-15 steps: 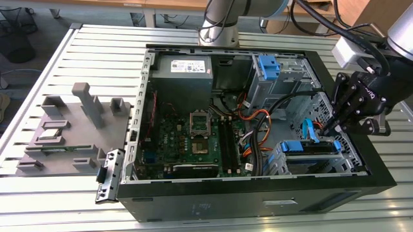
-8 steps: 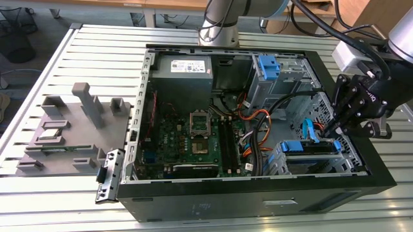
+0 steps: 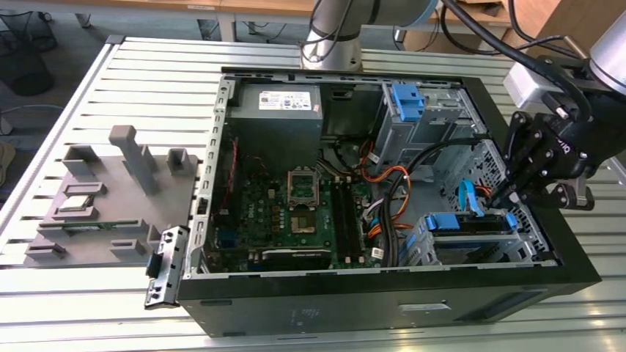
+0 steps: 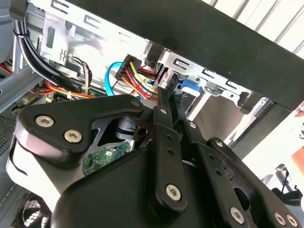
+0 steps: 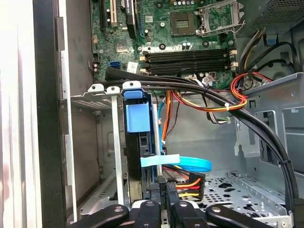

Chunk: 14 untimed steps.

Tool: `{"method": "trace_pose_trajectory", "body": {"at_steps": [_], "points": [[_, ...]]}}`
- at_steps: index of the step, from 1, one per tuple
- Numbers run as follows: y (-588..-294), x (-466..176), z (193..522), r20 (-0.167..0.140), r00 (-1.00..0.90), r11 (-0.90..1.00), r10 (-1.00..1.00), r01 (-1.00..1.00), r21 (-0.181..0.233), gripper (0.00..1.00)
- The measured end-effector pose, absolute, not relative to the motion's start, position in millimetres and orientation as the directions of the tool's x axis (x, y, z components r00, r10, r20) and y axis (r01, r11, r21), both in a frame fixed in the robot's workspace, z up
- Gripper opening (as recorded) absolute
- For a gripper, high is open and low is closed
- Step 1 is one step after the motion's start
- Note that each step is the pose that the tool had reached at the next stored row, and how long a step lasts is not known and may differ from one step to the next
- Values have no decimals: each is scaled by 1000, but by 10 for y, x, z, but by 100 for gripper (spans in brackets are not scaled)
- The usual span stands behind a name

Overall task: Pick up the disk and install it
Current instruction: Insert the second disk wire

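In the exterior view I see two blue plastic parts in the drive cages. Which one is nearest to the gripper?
The lower blue frame, in the cage at the case's front corner, just beside the gripper. The other blue bracket sits farther back, beside the power supply.

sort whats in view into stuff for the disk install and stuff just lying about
For the job:
- the disk in its blue frame, seated in the drive cage
- the tool, close beside the disk

Lying about:
- grey power-supply box
- bare blue bracket
- grey fixture tray on the table
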<state>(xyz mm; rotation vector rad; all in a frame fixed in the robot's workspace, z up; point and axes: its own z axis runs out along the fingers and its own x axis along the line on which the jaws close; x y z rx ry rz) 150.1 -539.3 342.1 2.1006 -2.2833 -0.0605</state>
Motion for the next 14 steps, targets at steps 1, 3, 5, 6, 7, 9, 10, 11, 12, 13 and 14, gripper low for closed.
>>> {"method": "trace_pose_trajectory", "body": {"at_steps": [1,3,5,6,7,9,10,11,12,13,14], "points": [[-5399,1498,3423,2,-83,83,-997,-995,53,18],[-5418,1492,3423,1,-83,83,-997,-995,48,18],[-5436,1478,3423,1,-82,82,-997,-996,40,18],[-5440,1467,3423,0,-82,82,-997,-996,36,18],[-5444,1455,3423,0,-82,82,-997,-996,32,18],[-5450,1430,3423,-1,-80,80,-997,-996,25,18],[-5453,1421,3423,-1,-79,79,-997,-997,21,18],[-5456,1416,3423,-2,-77,77,-997,-997,18,18],[-5458,1411,3423,-2,-75,75,-997,-997,14,18],[-5461,1407,3423,-3,-73,73,-997,-997,11,18],[-5463,1403,3422,-3,-70,70,-998,-998,7,18]]}}
